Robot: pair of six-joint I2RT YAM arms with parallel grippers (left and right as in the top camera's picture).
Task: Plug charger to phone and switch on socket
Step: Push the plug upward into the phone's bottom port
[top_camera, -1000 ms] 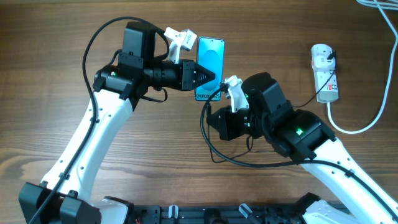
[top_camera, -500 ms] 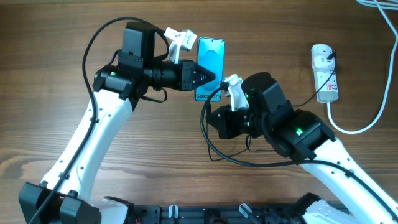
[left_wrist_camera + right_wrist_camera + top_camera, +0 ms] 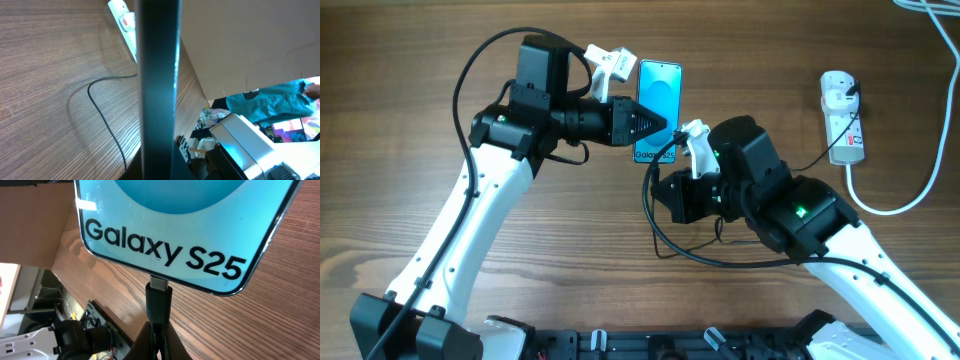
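The phone, cyan-screened, is held off the table with my left gripper shut on its side. In the left wrist view the phone shows edge-on as a dark vertical bar between the jaws. My right gripper is shut on the charger, whose dark connector points up with its metal tip meeting the bottom edge of the phone under the "Galaxy S25" text. Some metal of the tip still shows. The socket lies at the far right with a black plug in it, away from both grippers.
A thick white cord loops from the socket to the table's right edge. The thin black cable curves over the wood below the socket. Both arms crowd the middle of the wooden table.
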